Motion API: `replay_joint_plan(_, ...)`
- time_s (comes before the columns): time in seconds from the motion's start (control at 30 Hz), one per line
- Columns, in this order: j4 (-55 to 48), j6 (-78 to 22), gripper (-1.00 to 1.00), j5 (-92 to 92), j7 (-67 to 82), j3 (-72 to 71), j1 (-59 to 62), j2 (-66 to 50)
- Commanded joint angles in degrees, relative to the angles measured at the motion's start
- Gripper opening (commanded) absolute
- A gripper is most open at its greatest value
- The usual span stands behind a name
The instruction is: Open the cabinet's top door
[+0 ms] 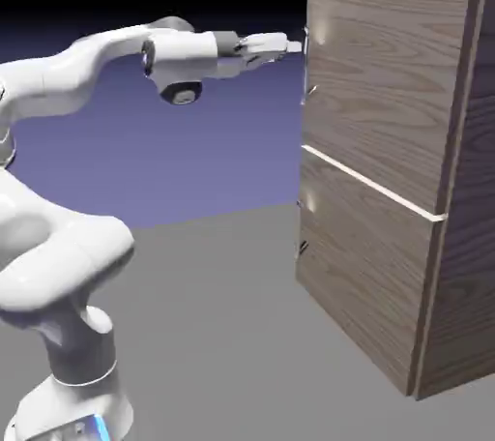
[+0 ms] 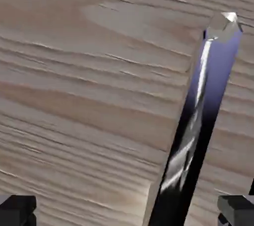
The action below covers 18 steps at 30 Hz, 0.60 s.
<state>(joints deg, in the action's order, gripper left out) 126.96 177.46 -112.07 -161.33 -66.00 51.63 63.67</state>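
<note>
The top door [image 1: 382,72] of the wood-grain cabinet [image 1: 464,236] sits flush and closed above the shorter lower panel [image 1: 363,270], at the right of the exterior view. Its slim silver handle [image 2: 196,116] runs along the door's left edge. The white arm's gripper [image 1: 290,44] is level with the handle's upper end, released, its fingertips [image 2: 17,209] spread wide with the handle between them, untouched. The cabinet stands on the grey floor [image 1: 222,333].
</note>
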Motion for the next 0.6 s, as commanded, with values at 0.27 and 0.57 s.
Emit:
replay_joint_plan(0.27,-8.1,-4.0,0.0,-7.6,-4.7,-5.6,12.7,2.6)
replay_joint_plan(0.57,6.5,-17.9,-1.0,-14.7,4.5,5.0,0.0,8.9)
